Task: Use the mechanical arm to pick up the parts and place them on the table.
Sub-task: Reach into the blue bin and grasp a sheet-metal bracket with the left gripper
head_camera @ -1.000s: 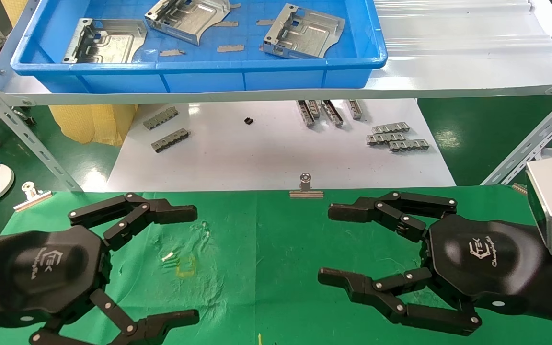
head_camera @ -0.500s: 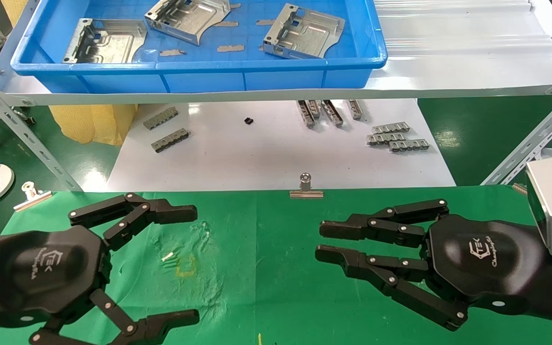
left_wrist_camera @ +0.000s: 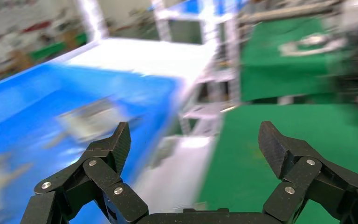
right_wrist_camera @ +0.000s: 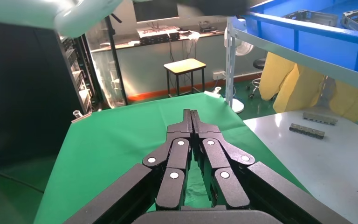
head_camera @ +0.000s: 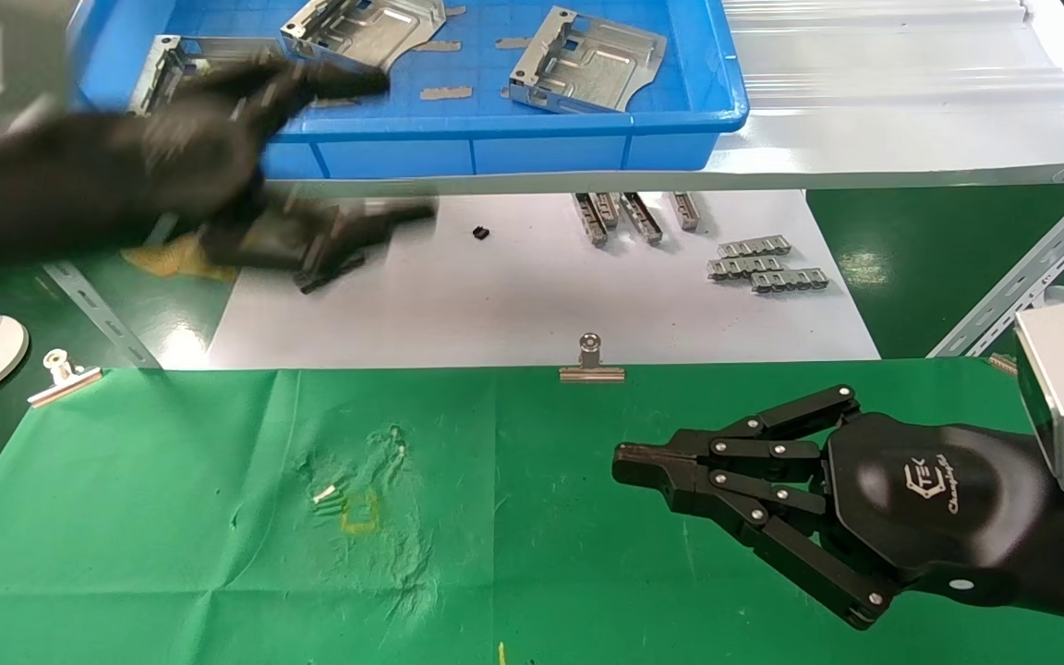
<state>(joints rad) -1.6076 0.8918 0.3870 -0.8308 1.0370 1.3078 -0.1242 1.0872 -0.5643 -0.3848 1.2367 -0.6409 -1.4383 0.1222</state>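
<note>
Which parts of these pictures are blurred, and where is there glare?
Head view: the left claw is smeared by motion near the blue tray; the right claw is sharp. Left wrist view: the background streaks, the fingers stay crisp. Glare lies on the white board.

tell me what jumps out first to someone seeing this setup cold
The left gripper, fingers spread wide, is up at the near wall of the blue tray, where three silver parts lie on the shelf. The right gripper sits shut and empty over the green table.
</note>
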